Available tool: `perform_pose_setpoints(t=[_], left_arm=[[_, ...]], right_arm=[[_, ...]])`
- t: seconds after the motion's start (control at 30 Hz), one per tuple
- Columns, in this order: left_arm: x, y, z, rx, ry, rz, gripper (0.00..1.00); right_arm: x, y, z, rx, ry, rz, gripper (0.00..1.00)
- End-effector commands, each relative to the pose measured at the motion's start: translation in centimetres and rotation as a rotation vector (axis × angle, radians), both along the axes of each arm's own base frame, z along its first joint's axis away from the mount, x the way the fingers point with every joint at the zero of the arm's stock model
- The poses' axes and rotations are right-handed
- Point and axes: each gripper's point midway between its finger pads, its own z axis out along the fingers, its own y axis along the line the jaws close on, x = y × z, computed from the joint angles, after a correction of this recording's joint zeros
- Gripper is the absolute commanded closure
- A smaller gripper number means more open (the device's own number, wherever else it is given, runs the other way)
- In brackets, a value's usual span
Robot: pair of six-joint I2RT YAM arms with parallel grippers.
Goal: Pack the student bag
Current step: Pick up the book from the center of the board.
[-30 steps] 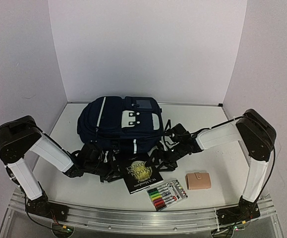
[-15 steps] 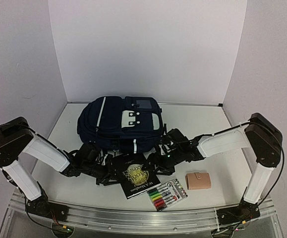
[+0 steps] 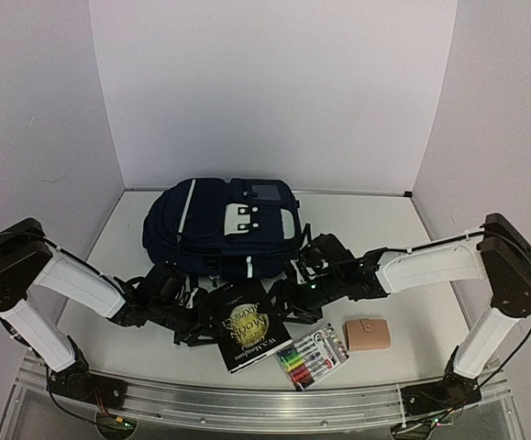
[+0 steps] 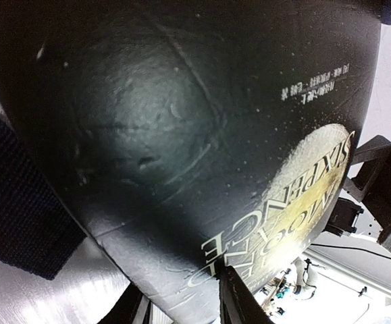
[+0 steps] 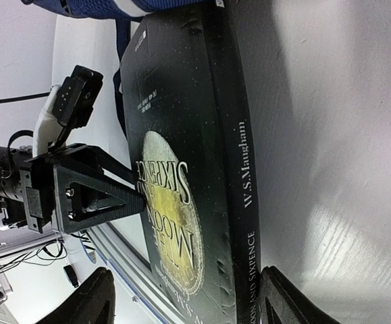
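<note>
White walls box in a pale worktop (image 3: 403,238). One bag (image 3: 219,229) lies far centre, one book (image 3: 247,325) just near of it. The left end effector (image 3: 203,321) looks clamped on the book's left edge, probably to lift it. The right end effector (image 5: 187,273) straddles the spine, fingers apart, likely steadying. One marker pack (image 3: 309,357) and one wallet (image 3: 367,334) lie near right.

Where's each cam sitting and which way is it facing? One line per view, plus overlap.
Top external: above and behind the bases, looking down at the student bag; both arms show.
Left wrist: low, right up against the book cover; both own fingers show.
Right wrist: low, looking along the book's spine toward the left end effector; both own fingers show.
Shared: all three see the book.
</note>
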Motion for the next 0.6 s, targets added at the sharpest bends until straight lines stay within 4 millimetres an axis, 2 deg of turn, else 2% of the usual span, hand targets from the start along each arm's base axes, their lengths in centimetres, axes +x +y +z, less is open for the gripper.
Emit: perform_pose_setpoints(t=[0.0,0.33,0.57], left_arm=[[0.3,-4.2,6.0,-0.197,-0.139,-0.105,0.68],[0.4,-4.0,6.6,-0.202,-0.164,-0.091,0.68],[0.4,-4.0,6.9,-0.209,-0.174,-0.094,0.68]], right_arm=[[-2.7,4.9,9.4,0.326,-0.104,0.154,0.3],[-3.2,6.0,11.0,0.354,-0.123,0.17,0.31],[-3.7,6.0,12.5,0.375,-0.135,0.163,0.31]])
